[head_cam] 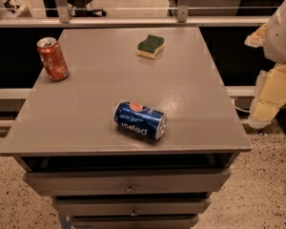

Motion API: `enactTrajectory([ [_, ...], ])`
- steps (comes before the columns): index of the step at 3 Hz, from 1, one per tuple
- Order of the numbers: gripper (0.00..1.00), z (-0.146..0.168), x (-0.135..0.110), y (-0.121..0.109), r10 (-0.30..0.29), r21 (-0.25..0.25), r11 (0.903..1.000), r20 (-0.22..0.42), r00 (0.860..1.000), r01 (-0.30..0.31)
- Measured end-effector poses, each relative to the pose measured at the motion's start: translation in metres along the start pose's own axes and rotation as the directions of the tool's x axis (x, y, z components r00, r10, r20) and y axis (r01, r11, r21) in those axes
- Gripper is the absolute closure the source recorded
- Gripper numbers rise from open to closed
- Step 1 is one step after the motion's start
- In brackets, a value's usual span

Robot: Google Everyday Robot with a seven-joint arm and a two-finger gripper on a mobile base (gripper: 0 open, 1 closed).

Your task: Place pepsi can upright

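Observation:
The pepsi can (140, 119) is dark blue with white lettering and a round red-white-blue logo. It lies on its side on the grey table top (100, 80), near the front edge and slightly right of centre, with its silver end pointing right. My gripper (270, 95) is at the right edge of the view, beside the table's right side. It is well apart from the can and holds nothing that I can see.
A red-orange soda can (53, 59) stands upright at the table's left edge. A green and yellow sponge (150, 46) lies at the back centre. Drawers (128, 182) are below the table top. A railing (133, 20) runs behind the table.

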State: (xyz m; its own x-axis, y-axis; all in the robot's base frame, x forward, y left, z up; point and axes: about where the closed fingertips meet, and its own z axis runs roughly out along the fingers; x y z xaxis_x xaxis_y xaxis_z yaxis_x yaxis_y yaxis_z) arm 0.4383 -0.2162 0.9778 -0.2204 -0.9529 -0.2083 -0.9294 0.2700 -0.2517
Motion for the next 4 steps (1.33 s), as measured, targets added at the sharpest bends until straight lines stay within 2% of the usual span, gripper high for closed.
enactTrajectory([
  [1,0.0,0.0,0.0,0.0,0.0,0.0,1.0,0.0,1.0,0.0],
  [2,0.0,0.02,-0.038,0.006,-0.023,-0.009,0.9997,0.032,0.999,0.023],
  [3,0.0,0.059,-0.092,0.017,-0.031,-0.058,0.9977,0.063,0.998,0.035],
  [4,0.0,0.099,-0.136,0.029,-0.006,-0.139,0.9902,0.076,0.997,0.017],
])
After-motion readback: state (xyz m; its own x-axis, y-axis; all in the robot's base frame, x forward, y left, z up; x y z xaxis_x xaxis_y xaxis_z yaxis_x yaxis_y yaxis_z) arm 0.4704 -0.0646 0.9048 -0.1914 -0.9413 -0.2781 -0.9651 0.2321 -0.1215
